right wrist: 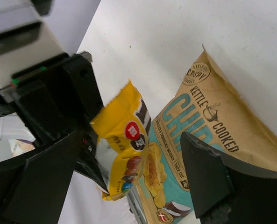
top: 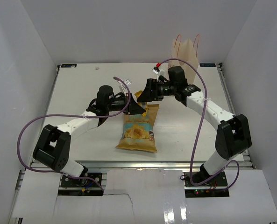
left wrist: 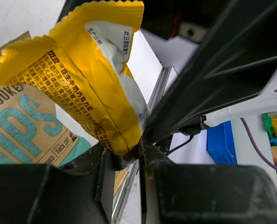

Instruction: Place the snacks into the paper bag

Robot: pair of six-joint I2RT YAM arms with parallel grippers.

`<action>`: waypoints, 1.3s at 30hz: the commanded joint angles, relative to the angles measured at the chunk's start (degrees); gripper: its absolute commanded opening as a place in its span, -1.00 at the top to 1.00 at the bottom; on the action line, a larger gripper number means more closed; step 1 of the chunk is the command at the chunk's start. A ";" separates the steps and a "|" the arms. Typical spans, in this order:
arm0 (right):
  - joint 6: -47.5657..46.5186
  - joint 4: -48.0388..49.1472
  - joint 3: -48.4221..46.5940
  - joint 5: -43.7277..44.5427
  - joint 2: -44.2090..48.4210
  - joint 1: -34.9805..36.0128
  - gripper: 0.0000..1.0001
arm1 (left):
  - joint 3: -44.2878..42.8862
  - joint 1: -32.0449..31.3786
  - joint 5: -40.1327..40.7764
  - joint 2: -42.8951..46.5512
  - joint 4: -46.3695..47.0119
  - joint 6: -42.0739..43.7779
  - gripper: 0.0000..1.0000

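Left gripper (left wrist: 129, 154) is clamped right down on the bottom corner of the yellow packet (left wrist: 82, 79), fingers nearly touching, and holds it up off the table (right wrist: 175, 37). The right gripper (right wrist: 131, 154) is wide open. In its own wrist view the packet hangs between its two fingers, closer to the left-hand one, and I can't tell if anything touches.

The chips bag (right wrist: 222, 121) lies flat on the table just under and beside the packet, roughly mid-table between the two arms. The paper bag (top: 186, 50) stands upright at the far edge, behind the right arm and well apart from both grippers.

Writing: the chips bag says "KETTLE COOKED", big teal "CHIPS", plus "THICK CUT". The packet's back is covered in Chinese print too small to read; its front shows red and brown round candies.
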State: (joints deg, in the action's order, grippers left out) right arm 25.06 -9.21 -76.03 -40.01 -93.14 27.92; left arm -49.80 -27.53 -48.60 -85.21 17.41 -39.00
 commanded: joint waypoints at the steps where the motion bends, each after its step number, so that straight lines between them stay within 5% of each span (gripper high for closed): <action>1: 4.11 3.40 2.11 -0.86 1.74 0.82 -0.80 | -3.28 -0.59 -1.67 0.66 3.16 0.07 0.65; 3: 5.35 4.46 3.08 -2.09 1.56 1.08 -0.69 | -3.72 -0.77 -1.68 0.83 3.33 -0.11 0.62; 8: 4.48 5.17 2.03 -3.23 1.91 1.17 0.07 | -3.11 -1.21 -1.24 1.97 3.60 -0.37 0.32; 13: 0.61 5.17 -0.43 -5.51 3.14 0.21 0.48 | -0.66 -1.21 0.08 4.87 3.60 0.85 -0.34; 17: -7.02 4.12 -4.64 -7.10 4.20 -3.66 0.59 | 1.02 -0.95 2.27 9.35 2.55 3.58 -0.94; 21: -19.94 2.27 -12.28 -5.70 6.39 -9.54 0.61 | 1.29 -0.51 11.04 16.02 -5.52 9.37 -0.96; 28: -34.28 2.96 -26.00 15.27 4.99 -19.30 0.59 | -2.14 1.07 34.26 15.52 -30.92 15.10 -0.96; 39: -40.17 11.23 -35.22 29.36 -8.27 -19.84 0.51 | 0.05 1.16 38.75 13.05 -32.17 13.87 -0.96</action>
State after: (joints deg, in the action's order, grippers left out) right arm -12.40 -1.58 -106.78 -17.32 -97.78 8.12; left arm -50.09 -26.41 -12.60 -72.79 -13.56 -25.50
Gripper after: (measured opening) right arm 0.274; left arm 0.979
